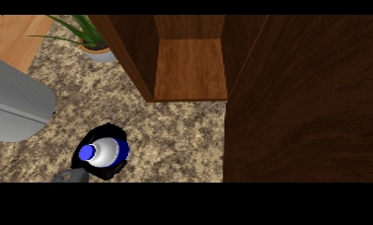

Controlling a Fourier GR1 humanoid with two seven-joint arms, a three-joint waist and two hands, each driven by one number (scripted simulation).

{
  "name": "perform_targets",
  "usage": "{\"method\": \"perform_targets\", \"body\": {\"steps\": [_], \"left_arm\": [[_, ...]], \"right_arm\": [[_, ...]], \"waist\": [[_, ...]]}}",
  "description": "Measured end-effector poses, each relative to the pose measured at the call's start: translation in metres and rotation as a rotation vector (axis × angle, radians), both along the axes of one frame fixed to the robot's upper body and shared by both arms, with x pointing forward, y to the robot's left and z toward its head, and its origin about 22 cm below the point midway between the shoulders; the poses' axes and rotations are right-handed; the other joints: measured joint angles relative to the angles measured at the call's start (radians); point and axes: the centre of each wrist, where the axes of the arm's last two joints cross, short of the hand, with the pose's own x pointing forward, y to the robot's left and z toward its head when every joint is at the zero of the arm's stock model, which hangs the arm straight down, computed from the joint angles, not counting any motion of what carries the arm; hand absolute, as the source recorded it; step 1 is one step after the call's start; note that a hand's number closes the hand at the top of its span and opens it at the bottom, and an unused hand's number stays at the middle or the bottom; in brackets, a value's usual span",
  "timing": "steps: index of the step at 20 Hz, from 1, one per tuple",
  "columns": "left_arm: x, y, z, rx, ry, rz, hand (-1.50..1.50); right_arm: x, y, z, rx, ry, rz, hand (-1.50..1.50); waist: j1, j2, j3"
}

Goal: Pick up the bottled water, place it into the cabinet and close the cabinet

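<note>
Head view: bottled water (104,151) held over the counter (175,135).
Left hand (98,167) fingers curled round the bottle, near the open cabinet (191,68), door (299,100) at right.

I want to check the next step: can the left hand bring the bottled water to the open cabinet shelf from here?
Probably yes: the left hand curls round the bottled water, and only bare counter lies before the shelf.

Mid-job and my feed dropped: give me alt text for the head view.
The left robot hand is curled round the bottled water, blue cap showing, above the speckled counter. The wooden cabinet stands open ahead, its door swung out at the right. A potted plant and a grey appliance sit at left.
</note>
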Motion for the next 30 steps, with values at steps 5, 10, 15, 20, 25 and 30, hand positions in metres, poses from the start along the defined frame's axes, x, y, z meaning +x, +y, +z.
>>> {"method": "perform_targets", "body": {"steps": [5, 10, 15, 20, 25, 30], "left_arm": [[0.004, 0.010, 0.005, -0.020, -0.069, 0.202, 1.50], [0.013, 0.019, 0.015, -0.012, -0.141, 0.380, 1.50], [0.020, 0.013, 0.026, -0.016, -0.168, 0.378, 1.50], [0.040, -0.025, 0.047, -0.012, -0.199, 0.341, 1.50], [0.047, -0.062, 0.075, -0.006, -0.211, 0.301, 1.50], [0.056, -0.102, 0.107, 0.022, -0.226, 0.290, 1.50]], "right_arm": [[-0.005, -0.005, 0.001, -0.010, -0.008, -0.002, -1.50], [-0.007, -0.007, 0.002, -0.010, -0.004, -0.005, -1.50], [-0.013, -0.008, 0.003, -0.004, 0.003, -0.020, -1.50], [-0.012, -0.012, 0.006, -0.014, -0.001, -0.030, -1.50], [-0.008, -0.014, 0.008, -0.017, -0.009, -0.025, -1.50], [-0.005, -0.013, 0.008, -0.008, -0.007, -0.020, -1.50]], "waist": [[-0.001, 0.000, 0.000], [0.005, 0.000, 0.001], [0.009, -0.002, 0.002], [0.014, -0.003, 0.002], [0.020, -0.004, 0.003], [0.012, -0.003, 0.002]]}}
